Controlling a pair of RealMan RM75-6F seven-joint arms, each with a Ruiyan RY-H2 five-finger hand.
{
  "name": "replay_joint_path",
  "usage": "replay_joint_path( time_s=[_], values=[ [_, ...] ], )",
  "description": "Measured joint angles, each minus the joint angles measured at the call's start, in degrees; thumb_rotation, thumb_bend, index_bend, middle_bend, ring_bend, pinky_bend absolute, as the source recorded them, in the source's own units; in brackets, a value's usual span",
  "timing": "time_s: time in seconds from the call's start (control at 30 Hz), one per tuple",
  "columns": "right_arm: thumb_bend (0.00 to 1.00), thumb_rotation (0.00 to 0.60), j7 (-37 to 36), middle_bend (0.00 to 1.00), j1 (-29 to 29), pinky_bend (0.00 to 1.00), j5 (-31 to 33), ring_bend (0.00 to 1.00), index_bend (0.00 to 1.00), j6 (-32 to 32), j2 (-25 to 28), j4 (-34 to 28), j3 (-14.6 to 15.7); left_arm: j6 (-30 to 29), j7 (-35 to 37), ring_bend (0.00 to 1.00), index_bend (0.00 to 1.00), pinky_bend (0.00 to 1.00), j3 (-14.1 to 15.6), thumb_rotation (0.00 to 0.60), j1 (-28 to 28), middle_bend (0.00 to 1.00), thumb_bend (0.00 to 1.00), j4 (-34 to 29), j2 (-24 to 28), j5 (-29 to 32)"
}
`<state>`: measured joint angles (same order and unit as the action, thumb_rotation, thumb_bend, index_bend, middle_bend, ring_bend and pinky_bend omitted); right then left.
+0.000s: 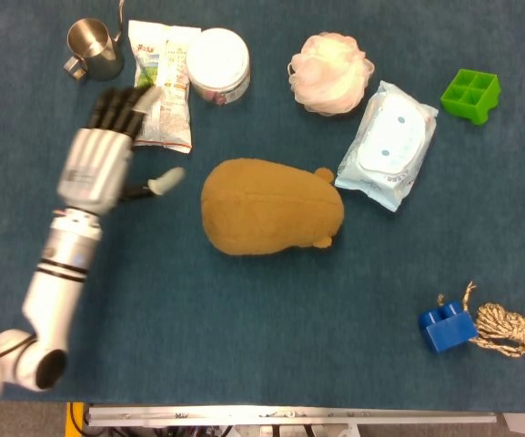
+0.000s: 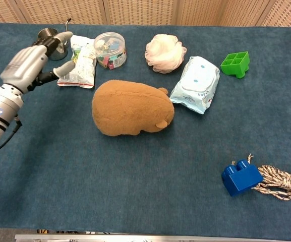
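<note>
The left hand (image 1: 98, 168) is hanging free above the bench (image 1: 244, 309), holding nothing, its fingers stretched out and apart and the thumb sticking out sideways toward the plush toy (image 1: 271, 208). The fingertips are hovering over the left edge of the snack packet (image 1: 157, 86), near the steel cup (image 1: 94, 50); whether they are brushing the packet cannot be told from either view. The toy is lying on its belly in the middle of the bench, clear of the hand and just beside the wipes pack (image 1: 388, 144). Judging by this, the work is sitting between holds: the toy is resting on its own, with nothing gripping it. Any fresh hold on it would be asking for a wide spread of the fingers over its rounded, soft back, since it is bulky and would be giving under pressure. The right hand is not showing in either view.
</note>
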<state>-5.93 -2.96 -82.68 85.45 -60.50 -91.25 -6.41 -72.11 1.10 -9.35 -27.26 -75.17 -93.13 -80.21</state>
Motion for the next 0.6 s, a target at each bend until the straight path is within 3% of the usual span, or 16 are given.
replay_joint_path(
  time_s=[0.1,0.17,0.2,0.3,0.6],
  values=[
    [0.13,0.600,-0.59,0.36,-0.57,0.25,-0.63,0.22,0.35,-1.19,-0.31,0.64,0.42,-0.07,-0.05,0.07,0.04,0.01,0.07,0.255,1.65,0.09,0.06,-4.44,4.69,1.43],
    [0.15,0.600,-1.03,0.36,-1.03,0.25,-1.15,0.22,0.35,-2.12,-0.33,0.93,0.77,-0.30,-0.05,0.07,0.04,0.01,0.28,0.324,3.02,0.09,0.13,-7.42,7.89,2.31],
    [0.15,0.600,-1.22,0.36,-1.25,0.25,-1.39,0.22,0.35,-2.50,-0.32,1.02,0.92,-0.46,-0.02,0.08,0.05,0.01,0.44,0.390,3.65,0.09,0.19,-8.54,9.19,2.61],
    [0.15,0.600,-1.67,0.37,-1.97,0.25,-2.34,0.23,0.35,-3.49,-0.47,1.42,1.40,-1.42,-0.19,0.08,0.06,0.01,1.37,0.559,5.91,0.09,0.23,-11.41,13.07,3.12],
    [0.15,0.600,-2.50,0.39,-3.17,0.25,-4.94,0.23,0.35,-3.73,-2.22,2.93,2.13,-9.64,-2.78,0.12,0.16,0.01,4.12,0.582,12.49,0.18,0.23,-15.28,18.31,1.29]
  ],
)
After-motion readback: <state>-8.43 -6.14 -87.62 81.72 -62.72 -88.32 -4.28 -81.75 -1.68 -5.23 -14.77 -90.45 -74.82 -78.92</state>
